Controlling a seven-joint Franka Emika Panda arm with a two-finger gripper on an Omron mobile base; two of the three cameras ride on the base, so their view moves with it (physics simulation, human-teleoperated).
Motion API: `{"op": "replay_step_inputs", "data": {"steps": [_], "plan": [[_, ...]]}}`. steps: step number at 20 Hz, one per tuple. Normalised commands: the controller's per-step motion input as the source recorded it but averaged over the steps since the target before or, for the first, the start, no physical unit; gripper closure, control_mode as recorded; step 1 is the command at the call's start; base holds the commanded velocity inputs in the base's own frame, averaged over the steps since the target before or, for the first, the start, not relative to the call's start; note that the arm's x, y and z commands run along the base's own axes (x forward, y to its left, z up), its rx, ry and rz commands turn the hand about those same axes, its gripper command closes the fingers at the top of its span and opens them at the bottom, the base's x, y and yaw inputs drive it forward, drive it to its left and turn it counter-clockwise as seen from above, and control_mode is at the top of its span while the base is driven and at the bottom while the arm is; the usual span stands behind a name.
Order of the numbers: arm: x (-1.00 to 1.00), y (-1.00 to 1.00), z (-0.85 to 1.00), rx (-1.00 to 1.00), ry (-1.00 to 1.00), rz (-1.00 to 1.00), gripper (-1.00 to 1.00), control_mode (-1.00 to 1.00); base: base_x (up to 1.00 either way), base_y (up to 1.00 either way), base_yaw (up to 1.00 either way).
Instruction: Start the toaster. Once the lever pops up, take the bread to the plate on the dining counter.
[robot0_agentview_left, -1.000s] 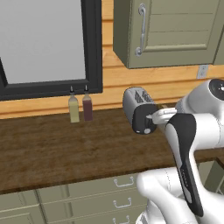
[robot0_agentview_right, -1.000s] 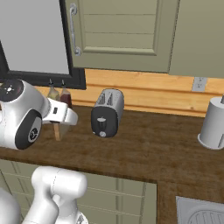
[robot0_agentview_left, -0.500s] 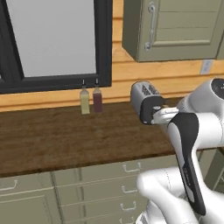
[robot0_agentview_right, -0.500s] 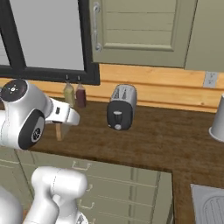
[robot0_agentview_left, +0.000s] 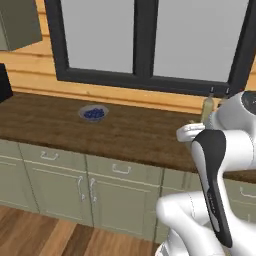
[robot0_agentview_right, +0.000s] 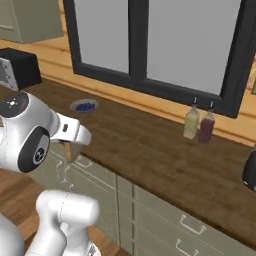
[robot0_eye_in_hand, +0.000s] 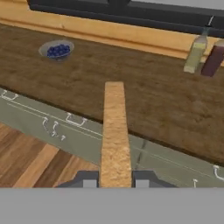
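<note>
The bread (robot0_eye_in_hand: 115, 135) is standing edge-on between the two fingertips of the end effector (robot0_eye_in_hand: 115, 180), which is clamping it, apparently out in front of the surface (robot0_eye_in_hand: 144, 100) over the drawers. Farther back, a small bowl of blueberries (robot0_eye_in_hand: 56, 50) and two bottles (robot0_eye_in_hand: 204, 54) are sitting below the window (robot0_agentview_left: 150, 40).

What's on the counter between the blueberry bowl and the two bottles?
Nothing: in the hand view, bare wood counter runs from the blueberry bowl to the two bottles; the bread only overlaps it.
</note>
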Motion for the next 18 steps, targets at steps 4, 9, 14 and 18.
{"op": "replay_step_inputs", "data": {"steps": [4,9,14,18], "plan": [[0.0,0.0,0.0,0.0,0.0,0.0,1.0,1.0,-0.02,0.76,0.8],[0.0,0.0,0.0,0.0,0.0,0.0,1.0,1.0,-0.01,0.51,0.87],[0.0,0.0,0.0,0.0,0.0,0.0,1.0,1.0,0.0,0.3,0.94],[0.0,0.0,0.0,0.0,0.0,0.0,1.0,1.0,-0.05,0.1,1.0]]}}
